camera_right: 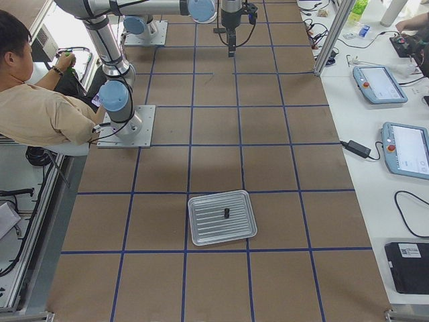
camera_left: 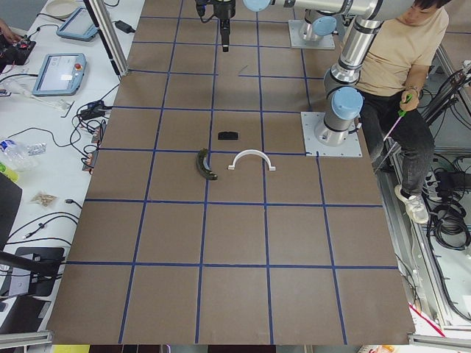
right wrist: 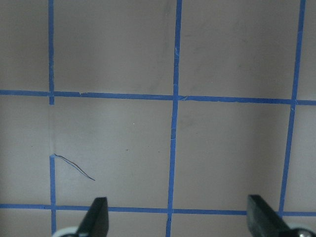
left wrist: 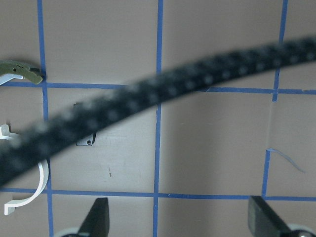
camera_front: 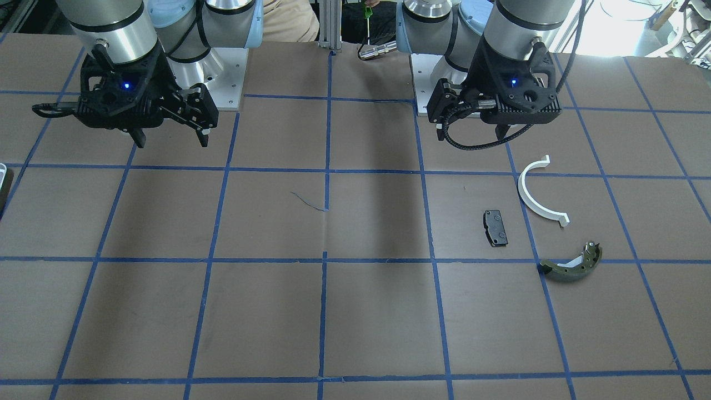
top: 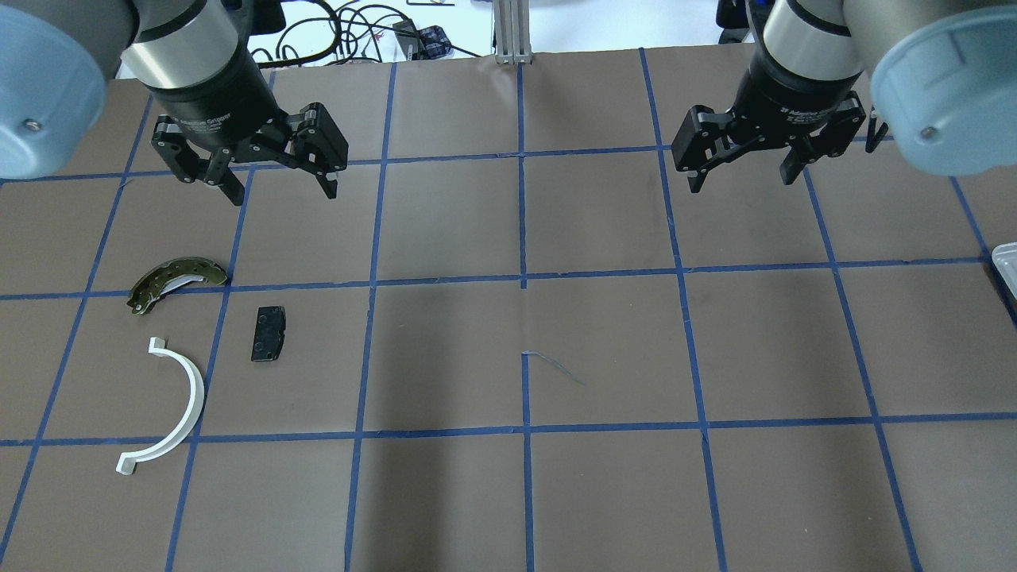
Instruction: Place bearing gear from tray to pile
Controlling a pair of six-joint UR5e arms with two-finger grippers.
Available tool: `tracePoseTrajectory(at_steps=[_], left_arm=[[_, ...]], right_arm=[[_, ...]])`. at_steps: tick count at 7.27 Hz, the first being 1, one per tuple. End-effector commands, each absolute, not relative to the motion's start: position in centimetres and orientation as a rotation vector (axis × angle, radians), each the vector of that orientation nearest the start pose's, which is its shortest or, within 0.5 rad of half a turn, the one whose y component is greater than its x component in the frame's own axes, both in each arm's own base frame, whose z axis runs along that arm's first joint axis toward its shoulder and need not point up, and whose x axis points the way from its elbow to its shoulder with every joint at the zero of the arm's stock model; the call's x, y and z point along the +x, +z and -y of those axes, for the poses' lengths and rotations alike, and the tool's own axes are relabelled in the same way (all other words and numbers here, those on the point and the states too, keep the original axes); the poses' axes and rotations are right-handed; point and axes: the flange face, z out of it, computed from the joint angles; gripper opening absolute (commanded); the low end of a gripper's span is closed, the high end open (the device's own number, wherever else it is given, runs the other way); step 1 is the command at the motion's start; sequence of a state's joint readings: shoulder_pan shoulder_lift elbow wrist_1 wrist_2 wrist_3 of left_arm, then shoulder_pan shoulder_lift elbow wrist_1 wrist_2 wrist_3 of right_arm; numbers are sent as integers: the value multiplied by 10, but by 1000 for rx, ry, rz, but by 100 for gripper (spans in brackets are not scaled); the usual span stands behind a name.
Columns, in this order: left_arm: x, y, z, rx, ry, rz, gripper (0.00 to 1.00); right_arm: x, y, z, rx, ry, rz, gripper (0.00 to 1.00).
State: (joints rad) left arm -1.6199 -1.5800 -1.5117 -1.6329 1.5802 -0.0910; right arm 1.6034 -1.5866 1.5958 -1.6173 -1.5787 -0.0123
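The tray (camera_right: 204,228) is a silvery shallow pan on the table's right end; in the overhead view only its sliver (top: 1006,262) shows. A small dark bearing gear (camera_right: 226,213) lies in its middle. The pile lies on the left side: a white half-ring (top: 187,397), a black pad (top: 268,334) and an olive brake shoe (top: 176,280). My left gripper (top: 282,189) hangs open and empty above the table, beyond the pile. My right gripper (top: 743,175) hangs open and empty, well left of the tray. The right wrist view shows its fingertips (right wrist: 97,217) over bare table.
The table is brown paper with a blue tape grid. A black cable (left wrist: 163,89) crosses the left wrist view and hides part of the pad. A seated person (camera_right: 40,107) is behind the robot bases. Tablets and cables lie on side benches.
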Motion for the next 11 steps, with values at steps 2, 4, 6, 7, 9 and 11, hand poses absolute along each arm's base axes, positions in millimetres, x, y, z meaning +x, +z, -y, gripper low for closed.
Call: tracePoseTrajectory(at_steps=[2,4,6,7,9,11], left_arm=[[-156,506,487,-46,11,-3130,100],[-156,506,487,-46,11,-3130,100],[-156,506,487,-43,11,-3130,100],[-156,506,487,-43,11,-3130,100],[-156,506,487,-41,13,-3128,100],[-157,500,486,-33,13,-3126,100]], right_arm=[[147,486,471,-60,-31,-3145,100],[147,484,467,-77,-8,-3151,100],[151,486,464,-170,-10,-3134,100],[151,485,463,-288,7,-3130,100],[144,487,457,-301,50,-3188,100],[141,488,459,-227,44,-3217,100]])
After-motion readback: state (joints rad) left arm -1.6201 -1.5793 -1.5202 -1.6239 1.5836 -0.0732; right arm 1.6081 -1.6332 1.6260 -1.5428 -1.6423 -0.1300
